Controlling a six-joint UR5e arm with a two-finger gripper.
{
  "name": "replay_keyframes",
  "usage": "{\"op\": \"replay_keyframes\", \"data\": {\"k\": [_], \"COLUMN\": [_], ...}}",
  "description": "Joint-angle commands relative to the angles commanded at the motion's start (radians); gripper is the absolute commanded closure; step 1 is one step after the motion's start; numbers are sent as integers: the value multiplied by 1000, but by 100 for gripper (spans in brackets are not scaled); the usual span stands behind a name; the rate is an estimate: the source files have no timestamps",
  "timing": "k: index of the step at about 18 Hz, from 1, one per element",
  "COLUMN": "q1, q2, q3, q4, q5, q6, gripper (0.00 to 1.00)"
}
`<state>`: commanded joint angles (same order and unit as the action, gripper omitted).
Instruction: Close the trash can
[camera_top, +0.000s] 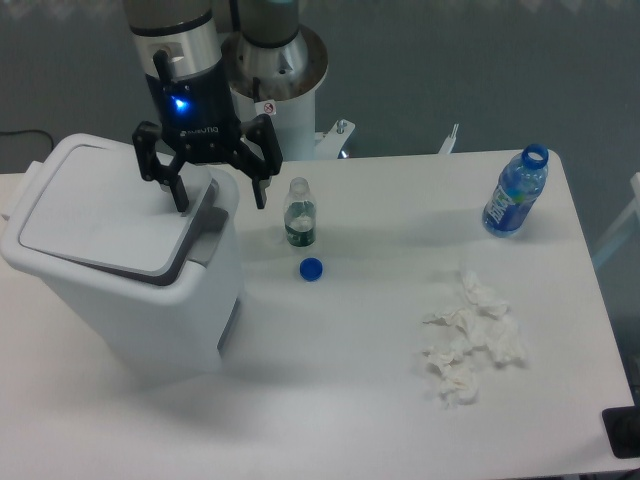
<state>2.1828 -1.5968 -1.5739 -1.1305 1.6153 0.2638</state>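
Observation:
The trash can (150, 300) is a large white bin at the left of the table. Its flat white lid (105, 205) lies down on the bin, with a dark gap along its right edge beside the grey push tab (208, 240). My gripper (220, 198) hangs over the bin's right rear corner, just above the tab. Its two black fingers are spread wide apart and hold nothing. The left finger (178, 192) is over the lid's right edge, and the right finger hangs past the bin's side.
A small clear bottle without a cap (299, 213) stands right of the bin, with a blue cap (311, 269) on the table in front of it. A blue-labelled open bottle (516, 193) stands at the far right. Crumpled white tissues (470, 340) lie at the front right.

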Motion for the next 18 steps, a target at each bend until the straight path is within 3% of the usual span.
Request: {"op": "replay_keyframes", "data": {"k": [18], "q1": [2], "q2": [-25], "q3": [-12], "q4": [0], "q5": [-14], "q6": [2], "gripper": [0]}}
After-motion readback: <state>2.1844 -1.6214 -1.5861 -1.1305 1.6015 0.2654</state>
